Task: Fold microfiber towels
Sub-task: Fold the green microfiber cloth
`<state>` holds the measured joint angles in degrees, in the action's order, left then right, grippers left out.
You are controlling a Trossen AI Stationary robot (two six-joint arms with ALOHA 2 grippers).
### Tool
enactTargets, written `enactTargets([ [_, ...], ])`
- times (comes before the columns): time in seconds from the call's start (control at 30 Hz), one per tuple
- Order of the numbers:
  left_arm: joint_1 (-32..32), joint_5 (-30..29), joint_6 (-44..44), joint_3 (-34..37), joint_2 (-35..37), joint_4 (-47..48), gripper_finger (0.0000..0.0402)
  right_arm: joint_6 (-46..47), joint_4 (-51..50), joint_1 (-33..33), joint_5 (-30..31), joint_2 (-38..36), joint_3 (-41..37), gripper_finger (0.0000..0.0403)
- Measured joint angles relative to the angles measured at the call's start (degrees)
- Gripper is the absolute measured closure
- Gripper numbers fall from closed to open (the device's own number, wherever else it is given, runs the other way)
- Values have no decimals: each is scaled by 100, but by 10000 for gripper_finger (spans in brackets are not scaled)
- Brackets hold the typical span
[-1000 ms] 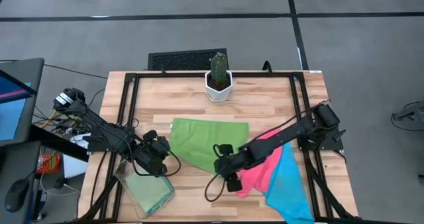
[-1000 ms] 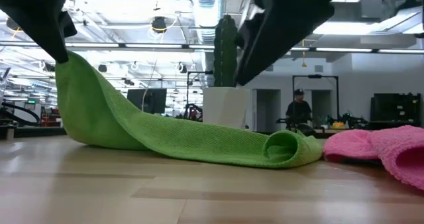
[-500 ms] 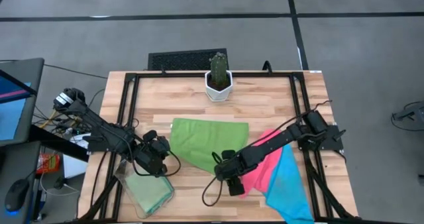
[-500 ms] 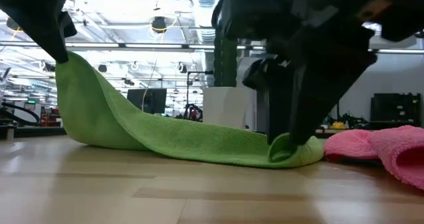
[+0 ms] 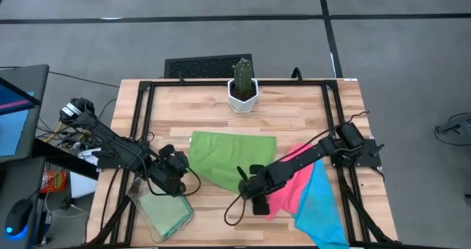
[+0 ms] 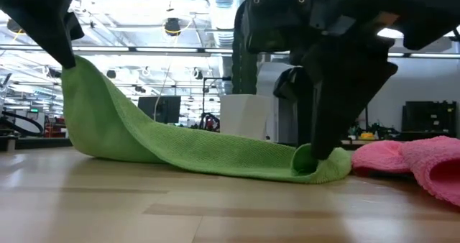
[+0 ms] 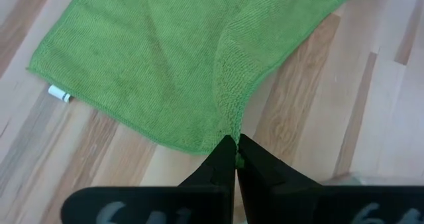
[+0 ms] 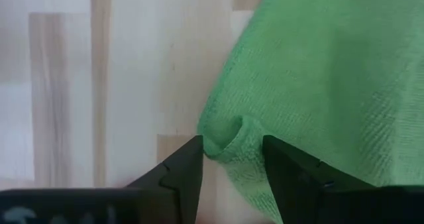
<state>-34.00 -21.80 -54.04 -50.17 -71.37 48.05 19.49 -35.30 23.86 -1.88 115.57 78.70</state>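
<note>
**A:** Where's it at? The green towel (image 5: 224, 155) lies mid-table, with the left gripper (image 7: 235, 150) pinched shut on one corner, lifted off the wood.

**B:** Yep, and the right gripper (image 8: 232, 159) sits at the opposite corner, fingers apart around a curled bit of hem. I'd close right on that roll so both layers get caught. It's fuzzy, floppy stuff. The pink towel (image 5: 291, 183) and blue towel (image 5: 321, 205) wait beside it.

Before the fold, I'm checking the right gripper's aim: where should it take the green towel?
At the rolled-up near corner of the green towel, coming from above. The curl lifts off the table and already sits between the right gripper's open fingers.
</note>
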Motion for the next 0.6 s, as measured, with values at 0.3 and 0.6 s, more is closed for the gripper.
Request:
enactTargets([
  [0.3, 2, -53, 0, 0, 0, 0, 401, 685, -28, 0, 397, 0, 0, 262],
  [0.6, 2, -138, 2, -2, 0, 0, 401, 1493, -13, 104, 369, -9, 0, 385],
])
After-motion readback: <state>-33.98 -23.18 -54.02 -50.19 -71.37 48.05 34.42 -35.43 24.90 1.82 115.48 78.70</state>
